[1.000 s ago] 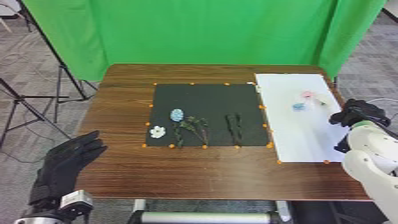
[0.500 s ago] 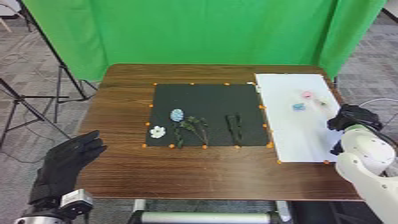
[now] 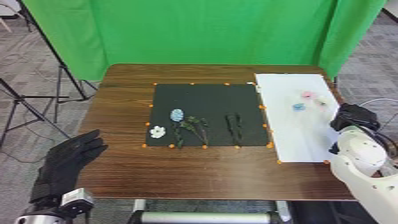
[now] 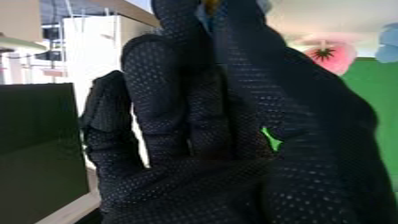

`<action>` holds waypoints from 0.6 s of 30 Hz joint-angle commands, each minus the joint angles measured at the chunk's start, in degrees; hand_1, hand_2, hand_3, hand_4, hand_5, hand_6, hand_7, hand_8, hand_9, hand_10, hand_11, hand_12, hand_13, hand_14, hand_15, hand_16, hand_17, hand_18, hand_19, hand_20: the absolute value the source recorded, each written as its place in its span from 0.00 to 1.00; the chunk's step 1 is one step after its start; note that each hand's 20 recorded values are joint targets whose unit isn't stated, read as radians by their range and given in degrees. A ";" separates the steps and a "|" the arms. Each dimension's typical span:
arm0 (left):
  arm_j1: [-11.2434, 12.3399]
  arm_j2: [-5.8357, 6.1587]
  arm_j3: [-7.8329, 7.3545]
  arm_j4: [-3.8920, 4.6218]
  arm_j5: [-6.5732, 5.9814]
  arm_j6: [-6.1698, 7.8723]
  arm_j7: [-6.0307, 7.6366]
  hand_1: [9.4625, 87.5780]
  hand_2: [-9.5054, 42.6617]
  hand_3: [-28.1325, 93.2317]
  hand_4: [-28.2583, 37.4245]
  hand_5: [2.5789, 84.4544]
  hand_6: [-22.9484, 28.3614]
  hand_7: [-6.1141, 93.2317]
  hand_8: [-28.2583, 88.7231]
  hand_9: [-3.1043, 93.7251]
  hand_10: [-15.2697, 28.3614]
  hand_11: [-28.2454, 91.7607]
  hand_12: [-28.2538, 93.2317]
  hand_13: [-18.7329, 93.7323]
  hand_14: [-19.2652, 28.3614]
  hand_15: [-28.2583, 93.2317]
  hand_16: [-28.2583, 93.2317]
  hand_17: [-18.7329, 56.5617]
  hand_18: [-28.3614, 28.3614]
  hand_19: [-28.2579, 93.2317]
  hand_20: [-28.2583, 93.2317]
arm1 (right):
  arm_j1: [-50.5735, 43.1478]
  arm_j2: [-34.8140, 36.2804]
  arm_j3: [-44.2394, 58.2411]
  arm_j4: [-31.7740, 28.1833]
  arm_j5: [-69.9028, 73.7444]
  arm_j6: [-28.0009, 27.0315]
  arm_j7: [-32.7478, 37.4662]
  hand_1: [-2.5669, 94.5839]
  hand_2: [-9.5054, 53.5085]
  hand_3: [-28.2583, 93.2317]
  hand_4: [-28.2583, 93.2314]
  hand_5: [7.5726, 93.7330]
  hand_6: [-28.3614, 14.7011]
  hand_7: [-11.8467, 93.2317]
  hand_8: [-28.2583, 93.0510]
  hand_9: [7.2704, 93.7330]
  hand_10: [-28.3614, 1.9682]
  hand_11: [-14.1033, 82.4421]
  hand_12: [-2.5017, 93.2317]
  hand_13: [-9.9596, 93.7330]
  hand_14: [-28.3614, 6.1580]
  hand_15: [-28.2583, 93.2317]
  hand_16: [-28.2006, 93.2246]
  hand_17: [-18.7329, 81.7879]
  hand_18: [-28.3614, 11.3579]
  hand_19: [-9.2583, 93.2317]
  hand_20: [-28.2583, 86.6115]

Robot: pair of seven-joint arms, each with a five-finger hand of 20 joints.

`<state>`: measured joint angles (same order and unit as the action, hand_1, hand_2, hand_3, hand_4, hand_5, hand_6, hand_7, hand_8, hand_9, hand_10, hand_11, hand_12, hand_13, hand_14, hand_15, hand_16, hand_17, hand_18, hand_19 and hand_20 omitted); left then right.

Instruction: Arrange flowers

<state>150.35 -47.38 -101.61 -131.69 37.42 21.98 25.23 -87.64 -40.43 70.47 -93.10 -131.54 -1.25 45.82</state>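
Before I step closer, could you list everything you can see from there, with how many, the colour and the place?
Blue flower: one, mat's left part.
White flower: one, mat's near left corner.
Stems: several, dark green, mat's near half; too tangled to count.
Pink flower: one, white sheet.
Light blue flower: one, beside the pink.
Pale flower: one, sheet's right side.
Mat: one, black, mid-table.
White sheet: one, table's right.
Markers: many, orange, along mat and sheet edges.
Table: one, brown, centre.
Curtain: green, behind.
Stands: black, far left.
Floor: grey, around.
Left hand: one, black-gloved, near left.
Right hand: one, black-gloved, sheet's right edge.
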 commanded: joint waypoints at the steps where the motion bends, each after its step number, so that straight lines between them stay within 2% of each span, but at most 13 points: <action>1: 0.46 -0.93 -0.07 0.03 0.49 -0.58 -0.42 0.23 0.30 0.92 0.23 0.54 0.72 0.21 0.17 0.43 0.86 0.54 0.31 0.42 1.00 0.72 0.13 0.12 0.88 0.70 0.33 | -0.05 0.73 -0.38 1.37 -2.17 3.65 1.42 0.62 0.00 0.84 0.00 0.79 0.66 0.40 0.23 0.93 0.70 0.33 0.42 0.74 0.68 0.78 0.51 0.47 0.10 0.94 0.60; 8: 0.74 -1.74 -0.28 -0.20 0.80 -0.67 -0.95 0.23 0.30 0.92 0.23 0.54 0.72 0.21 0.17 0.43 0.86 0.54 0.31 0.42 1.00 0.73 0.13 0.12 0.87 0.70 0.33 | 0.08 1.11 -0.30 -1.43 -1.95 7.54 0.65 0.62 0.00 0.85 0.00 0.82 0.66 0.39 0.25 0.96 0.70 0.31 0.43 0.77 0.68 0.77 0.52 0.48 0.08 0.94 0.60; 11: 1.07 -1.66 -0.74 -0.40 0.86 -0.64 -0.95 0.23 0.30 0.92 0.23 0.54 0.72 0.21 0.17 0.43 0.86 0.54 0.31 0.42 1.00 0.73 0.13 0.12 0.87 0.70 0.33 | 0.82 1.92 -1.24 -4.09 -1.93 9.12 -0.94 0.62 0.00 0.86 0.00 0.83 0.65 0.38 0.25 0.96 0.70 0.31 0.43 0.77 0.68 0.77 0.52 0.48 0.07 0.94 0.60; 18: 1.97 -1.98 -1.84 -0.85 1.04 -0.53 -1.38 0.23 0.30 0.92 0.23 0.54 0.72 0.21 0.17 0.43 0.86 0.54 0.31 0.42 1.00 0.73 0.13 0.12 0.87 0.70 0.33 | 8.25 1.86 -9.08 -11.51 1.20 12.29 -6.72 0.61 0.00 0.87 0.00 0.83 0.65 0.37 0.26 0.96 0.69 0.31 0.44 0.77 0.67 0.78 0.52 0.48 0.06 0.95 0.60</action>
<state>150.80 -48.69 -102.52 -131.84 38.03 21.86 24.44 -86.88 -38.32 67.58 -98.04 -132.12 8.16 44.47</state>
